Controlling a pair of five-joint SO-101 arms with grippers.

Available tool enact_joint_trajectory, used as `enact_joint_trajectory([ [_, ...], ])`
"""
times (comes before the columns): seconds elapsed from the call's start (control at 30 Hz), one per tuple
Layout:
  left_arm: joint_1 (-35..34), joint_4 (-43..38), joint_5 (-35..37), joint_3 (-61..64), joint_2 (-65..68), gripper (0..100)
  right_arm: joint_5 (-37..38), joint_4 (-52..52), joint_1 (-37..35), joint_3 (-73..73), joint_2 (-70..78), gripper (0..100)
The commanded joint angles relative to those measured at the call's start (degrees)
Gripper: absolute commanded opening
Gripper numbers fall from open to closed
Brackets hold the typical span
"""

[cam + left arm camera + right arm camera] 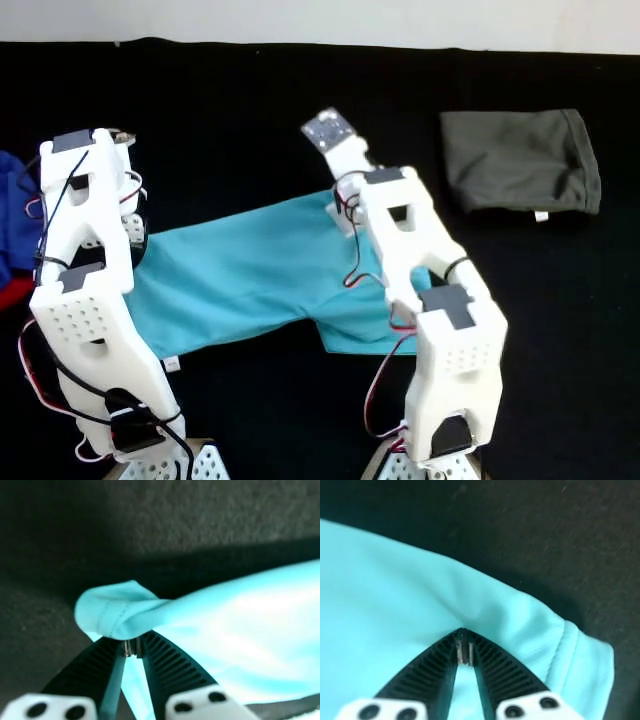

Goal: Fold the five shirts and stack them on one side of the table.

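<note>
Pinching the teal shirt (240,280) in two places: left gripper (131,647) clenched on a bunched corner, right gripper (465,652) clenched on a fold. Spread on the black table (250,90) between the arms — white tag (172,364) at its near edge, print unreadable. Folded grey shirt (520,160) far right, well apart.

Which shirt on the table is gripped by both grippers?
The turquoise shirt, spread mid-table, is pinched by the left gripper and the right gripper; the dark grey shirt lies folded and untouched at the far right.
</note>
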Motion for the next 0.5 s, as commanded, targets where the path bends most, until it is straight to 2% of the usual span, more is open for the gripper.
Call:
enact_joint_trajectory([
  [0.0,-0.8,-0.6,0.0,-6.0,4.0,1,-0.2,-1.0,2.6,-7.6,5.9,0.5],
  [0.1,-0.9,1.9,0.0,-15.9,10.2,1,-0.2,-0.2,3.7,-15.3,10.3,0.5],
  [0.37,-0.4,13.9,0.2,-50.5,23.8,1,-0.2,13.7,3.8,-36.1,16.5,0.5],
  [0.47,-0.2,15.9,0.4,-56.1,24.9,1,-0.3,20.5,3.7,-41.7,16.6,0.5],
])
